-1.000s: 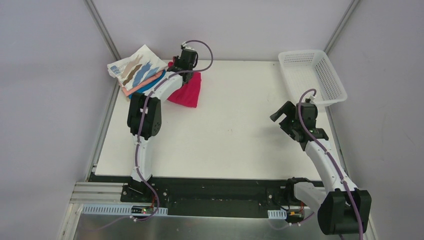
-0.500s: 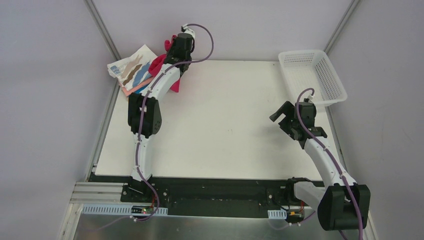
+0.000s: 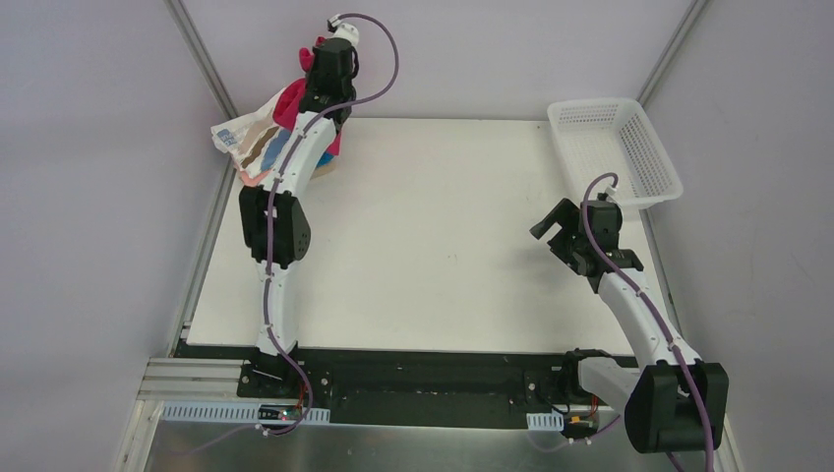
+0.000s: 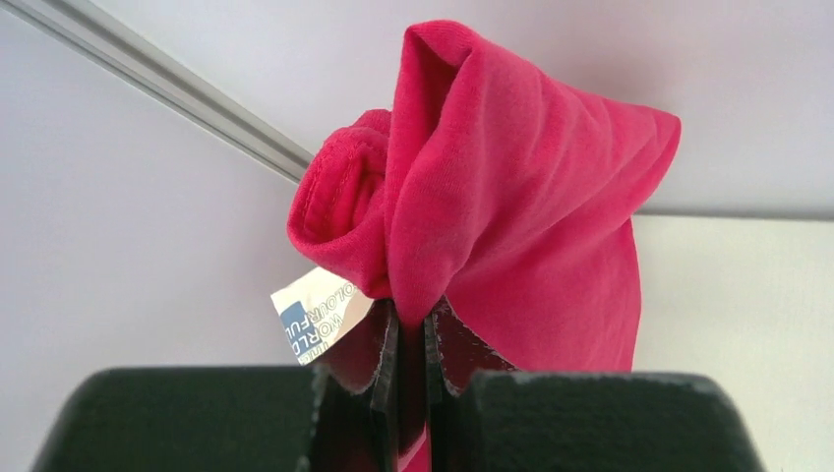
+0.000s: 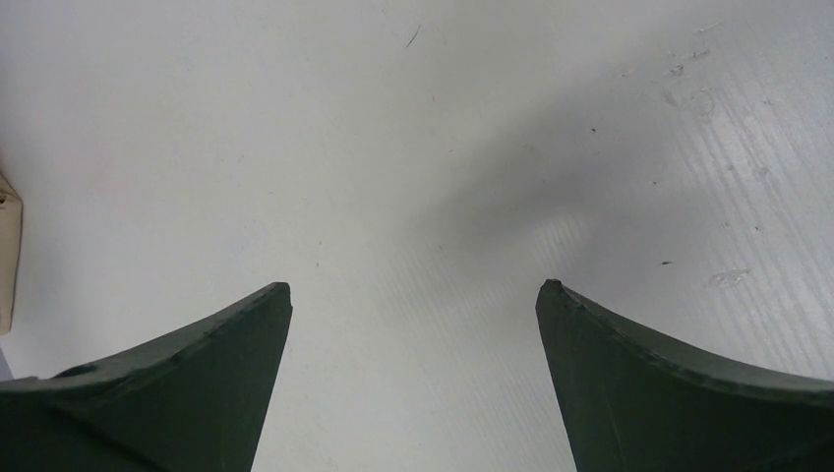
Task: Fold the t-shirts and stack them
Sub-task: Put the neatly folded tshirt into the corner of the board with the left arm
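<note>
White table (image 3: 443, 246): left hand (image 4: 411, 323) pinches one crimson t-shirt (image 4: 511, 216); right hand (image 5: 413, 295) gapes; one basket (image 3: 653, 155).

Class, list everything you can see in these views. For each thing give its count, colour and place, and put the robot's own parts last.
crimson-pink t-shirt: one, crimson-pink, bunched, held up over the table's far left corner
stack of folded t-shirts: one stack, number of shirts unclear; top one white with tan and blue streaks, a salmon edge beneath; far left corner
mesh basket: one, white, far right corner
table: one, white, under everything
left end effector: one, black, shut on the crimson-pink t-shirt, high over the stack
right end effector: one, black, open, holding nothing, above the table's right side
</note>
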Controlling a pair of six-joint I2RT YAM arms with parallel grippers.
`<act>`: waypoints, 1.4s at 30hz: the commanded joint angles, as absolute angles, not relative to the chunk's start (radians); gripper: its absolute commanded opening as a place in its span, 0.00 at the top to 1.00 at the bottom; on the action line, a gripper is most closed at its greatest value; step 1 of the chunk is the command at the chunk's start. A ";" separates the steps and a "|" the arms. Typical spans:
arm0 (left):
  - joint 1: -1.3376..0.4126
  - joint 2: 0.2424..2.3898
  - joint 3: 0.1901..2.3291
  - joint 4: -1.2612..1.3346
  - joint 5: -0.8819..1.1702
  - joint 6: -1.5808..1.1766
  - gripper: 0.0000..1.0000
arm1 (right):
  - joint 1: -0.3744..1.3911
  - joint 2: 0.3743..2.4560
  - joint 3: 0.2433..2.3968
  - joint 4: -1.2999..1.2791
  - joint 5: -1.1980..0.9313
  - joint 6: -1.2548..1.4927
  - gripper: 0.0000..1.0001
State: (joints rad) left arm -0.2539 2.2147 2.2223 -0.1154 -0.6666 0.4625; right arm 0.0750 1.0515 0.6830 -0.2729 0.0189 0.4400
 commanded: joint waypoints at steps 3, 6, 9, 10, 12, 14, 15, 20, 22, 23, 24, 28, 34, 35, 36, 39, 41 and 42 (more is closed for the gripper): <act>-0.199 2.235 2.372 -0.069 -0.649 0.388 1.00 | 0.069 1.060 0.700 -0.247 0.036 0.426 0.01; -0.175 2.245 2.392 -0.069 -0.628 0.336 1.00 | 0.069 1.066 0.702 -0.247 0.047 0.423 0.01; -0.148 2.248 2.387 -0.069 -0.612 0.268 1.00 | 0.069 1.069 0.705 -0.248 0.051 0.422 0.01; -0.139 2.251 2.382 -0.070 -0.604 0.251 1.00 | 0.069 1.070 0.706 -0.249 0.052 0.421 0.01; -0.121 2.259 2.375 -0.073 -0.596 0.220 1.00 | 0.070 1.070 0.706 -0.252 0.054 0.420 0.01; -0.104 2.269 2.366 -0.073 -0.594 0.195 1.00 | 0.069 1.069 0.706 -0.253 0.058 0.418 0.01; -0.095 2.276 2.363 -0.073 -0.590 0.187 1.00 | 0.069 1.068 0.707 -0.254 0.059 0.417 0.01; -0.046 2.317 2.371 -0.074 -0.596 0.166 1.00 | 0.069 1.069 0.711 -0.257 0.067 0.414 0.01; -0.027 2.328 2.370 -0.077 -0.599 0.155 1.00 | 0.070 1.072 0.712 -0.257 0.068 0.414 0.01; -0.018 2.332 2.370 -0.079 -0.605 0.147 1.00 | 0.070 1.074 0.713 -0.258 0.069 0.414 0.01; -0.009 2.335 2.369 -0.085 -0.607 0.138 1.00 | 0.069 1.076 0.713 -0.258 0.069 0.414 0.01; 0.036 2.340 2.356 -0.108 -0.603 0.083 1.00 | 0.069 1.082 0.716 -0.259 0.071 0.413 0.01; 0.065 2.350 2.338 -0.125 -0.629 0.036 1.00 | 0.069 1.090 0.718 -0.259 0.072 0.412 0.01; 0.069 2.352 2.337 -0.134 -0.634 0.026 1.00 | 0.069 1.092 0.719 -0.259 0.072 0.412 0.01; 0.074 2.352 2.336 -0.143 -0.642 0.015 1.00 | 0.070 1.095 0.720 -0.260 0.071 0.412 0.01; 0.082 2.346 2.317 -0.164 -0.665 0.004 1.00 | 0.070 1.101 0.722 -0.259 0.071 0.413 0.01; 0.087 2.340 2.301 -0.183 -0.665 -0.026 1.00 | 0.069 1.106 0.723 -0.259 0.069 0.413 0.01; 0.087 2.339 2.296 -0.188 -0.671 -0.037 1.00 | 0.069 1.107 0.724 -0.258 0.069 0.413 0.01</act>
State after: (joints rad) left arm 0.0795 2.3692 2.3173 -0.1745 -0.6189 0.0307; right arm 0.0750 1.0992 0.6842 -0.2733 0.0490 0.4278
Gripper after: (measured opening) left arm 0.039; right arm 0.990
